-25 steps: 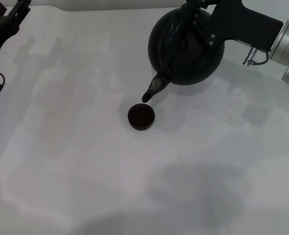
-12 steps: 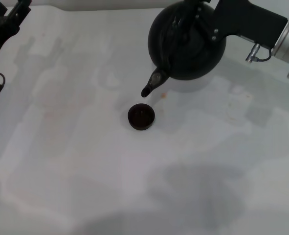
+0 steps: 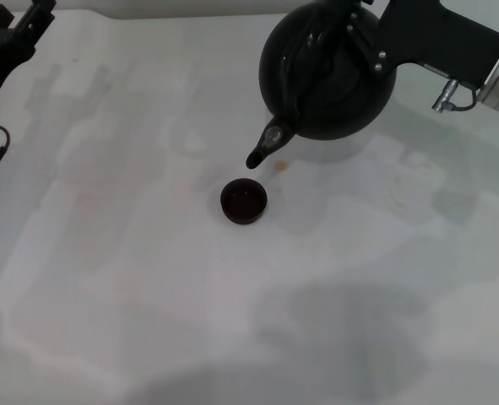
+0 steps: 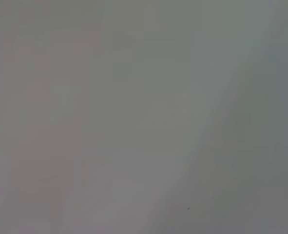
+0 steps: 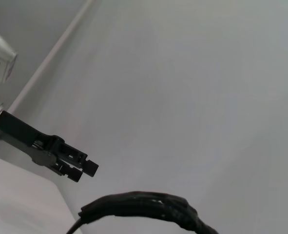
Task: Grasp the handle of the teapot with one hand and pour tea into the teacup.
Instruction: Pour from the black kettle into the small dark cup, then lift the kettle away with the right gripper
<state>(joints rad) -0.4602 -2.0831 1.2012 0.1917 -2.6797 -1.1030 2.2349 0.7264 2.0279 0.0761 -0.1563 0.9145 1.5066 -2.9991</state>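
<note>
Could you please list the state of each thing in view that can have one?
teapot: lifted off the table, tilted, spout down toward the cup.
handle: held by the right gripper.
teacup: upright on the table, dark inside, below the spout tip, apart from it.
left gripper: parked at the far left, holding nothing.

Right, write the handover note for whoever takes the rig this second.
Right end effector: shut on the handle, holding the teapot in the air at the back of the table, just right of centre, spout tipped down toward the teacup.
Left end effector: parked at the far left edge, away from the work; open.
Teacup: upright mid-table, just near of the spout tip; dark inside, fill level unreadable. A small brownish spot lies on the table beside the spout.
Done: handle grasped, teapot lifted.
Left: no stream visible now; confirm the cup is filled, then set the teapot down.
</note>
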